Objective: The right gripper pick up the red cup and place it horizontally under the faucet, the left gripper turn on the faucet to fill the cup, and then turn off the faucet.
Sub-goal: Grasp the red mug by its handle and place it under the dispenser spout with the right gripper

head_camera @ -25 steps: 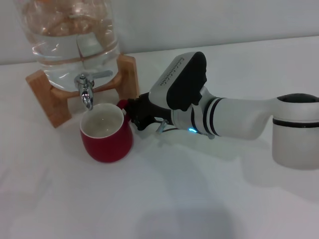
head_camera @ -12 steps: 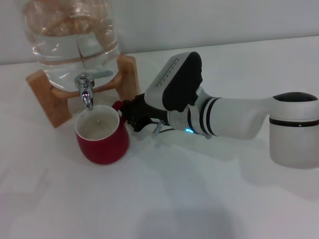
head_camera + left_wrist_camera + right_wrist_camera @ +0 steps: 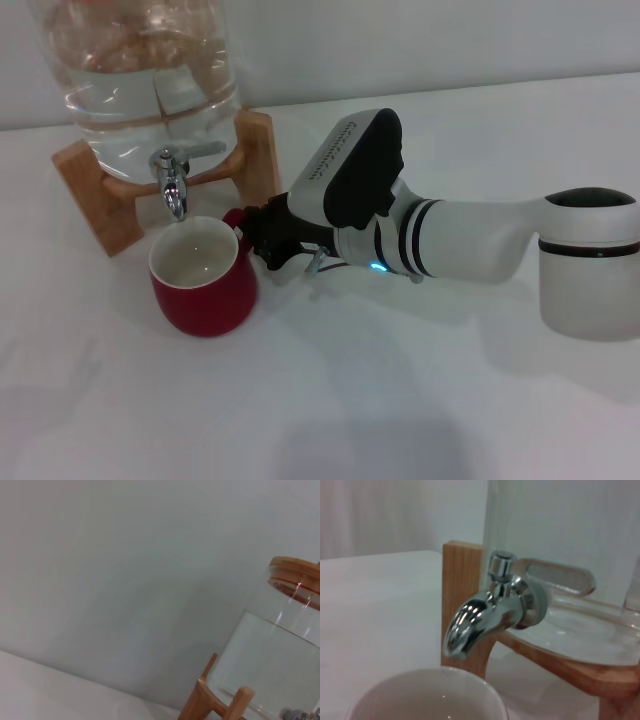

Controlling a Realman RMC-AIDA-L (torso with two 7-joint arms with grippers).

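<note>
Head view, for your log: red cup [image 3: 203,278], upright on table, shifted leftward over the last second to sit directly under faucet [image 3: 172,182]; right gripper [image 3: 262,232] pinched on its handle; fill step due; left gripper unseen.

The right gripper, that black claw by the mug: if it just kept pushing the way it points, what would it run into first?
The right gripper points leftward at the red cup and already sits at its handle side, so the cup comes first. Beyond it, probably only bare white table, in front of the wooden stand.
</note>
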